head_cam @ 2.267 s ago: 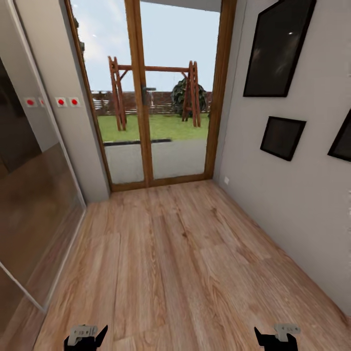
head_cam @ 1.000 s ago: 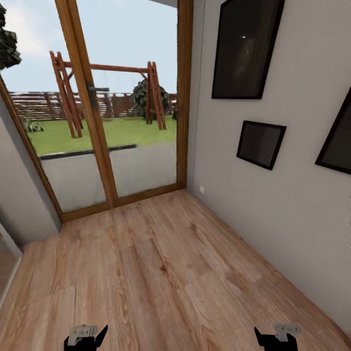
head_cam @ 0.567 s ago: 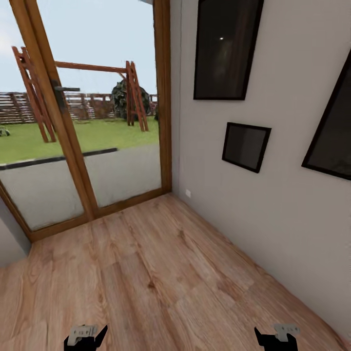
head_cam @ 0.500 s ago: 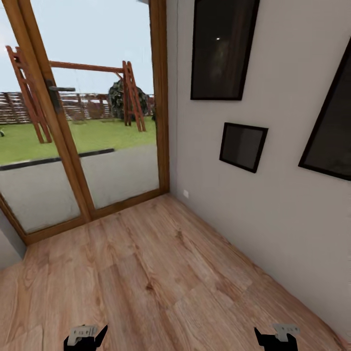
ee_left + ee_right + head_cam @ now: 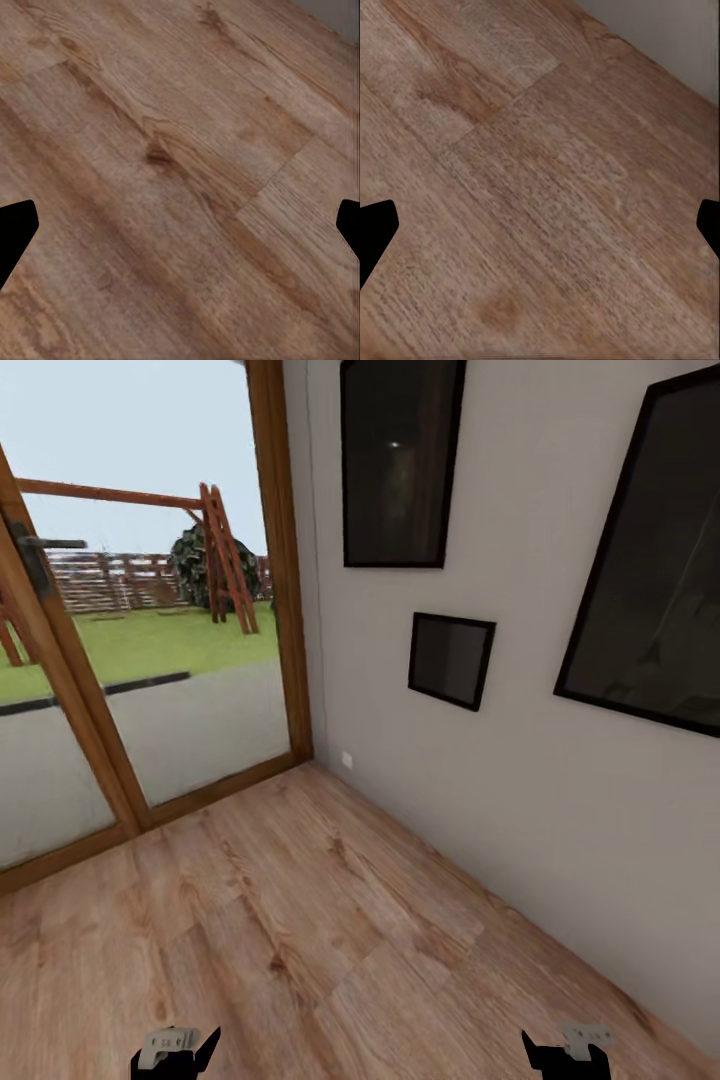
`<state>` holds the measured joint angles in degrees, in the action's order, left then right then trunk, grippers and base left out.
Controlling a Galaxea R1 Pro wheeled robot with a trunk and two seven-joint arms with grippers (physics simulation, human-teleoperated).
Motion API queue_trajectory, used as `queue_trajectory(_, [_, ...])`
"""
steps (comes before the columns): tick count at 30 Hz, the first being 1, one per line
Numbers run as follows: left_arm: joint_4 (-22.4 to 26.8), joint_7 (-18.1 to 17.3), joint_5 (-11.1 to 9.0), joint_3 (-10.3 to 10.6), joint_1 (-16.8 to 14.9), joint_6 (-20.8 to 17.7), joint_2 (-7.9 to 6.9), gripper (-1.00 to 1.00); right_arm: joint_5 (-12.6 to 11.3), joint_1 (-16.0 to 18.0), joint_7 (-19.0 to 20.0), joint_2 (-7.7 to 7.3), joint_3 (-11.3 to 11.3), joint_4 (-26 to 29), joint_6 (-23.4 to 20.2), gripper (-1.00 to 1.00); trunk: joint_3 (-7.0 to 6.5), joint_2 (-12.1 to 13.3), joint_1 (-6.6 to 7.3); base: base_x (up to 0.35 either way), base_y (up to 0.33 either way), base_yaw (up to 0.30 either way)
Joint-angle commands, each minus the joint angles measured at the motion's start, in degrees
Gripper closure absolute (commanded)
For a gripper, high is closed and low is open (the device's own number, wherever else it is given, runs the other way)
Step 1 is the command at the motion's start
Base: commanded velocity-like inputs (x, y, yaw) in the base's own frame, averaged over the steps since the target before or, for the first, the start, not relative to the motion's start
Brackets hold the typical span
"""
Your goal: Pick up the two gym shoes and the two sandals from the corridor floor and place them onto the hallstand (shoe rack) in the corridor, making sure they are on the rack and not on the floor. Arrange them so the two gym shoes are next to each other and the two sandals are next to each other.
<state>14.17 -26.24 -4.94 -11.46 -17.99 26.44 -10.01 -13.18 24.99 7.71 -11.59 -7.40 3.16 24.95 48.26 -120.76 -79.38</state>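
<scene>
Searching step: both claws, left claw (image 5: 180,225) and right claw (image 5: 540,225), spread wide and empty over bare corridor floor (image 5: 300,920); suggest scanning slowly along the wall (image 5: 520,780).

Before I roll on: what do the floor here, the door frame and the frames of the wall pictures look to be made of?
The light-brown plank floor looks like matte wood or laminate, with grain, knots and plank seams. The orange-brown glazed door frame looks like smooth varnished wood with faint grain. The thin black picture frames on the pale wall look satin painted; wood or metal, I cannot tell. Both the left gripper and right gripper hold nothing.
</scene>
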Motion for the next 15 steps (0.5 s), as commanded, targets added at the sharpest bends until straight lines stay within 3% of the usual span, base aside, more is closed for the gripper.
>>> queue_trajectory(1, [-0.04,-0.56,-0.51,-0.15,-0.02,-0.07,-0.01,-1.00,-0.62,0.06,0.29,-0.01,-0.41,-0.09,0.19,-1.00,0.03,-0.02,0.01,0.002,0.000,-0.258])
queue_trajectory(15, [-0.05,-0.56,-0.51,-0.15,-0.02,-0.07,-0.01,-1.00,-0.62,0.06,0.31,-0.01,-0.37,-0.09,0.19,-1.00,-0.25,-0.02,0.01,0.000,0.000,-0.258])
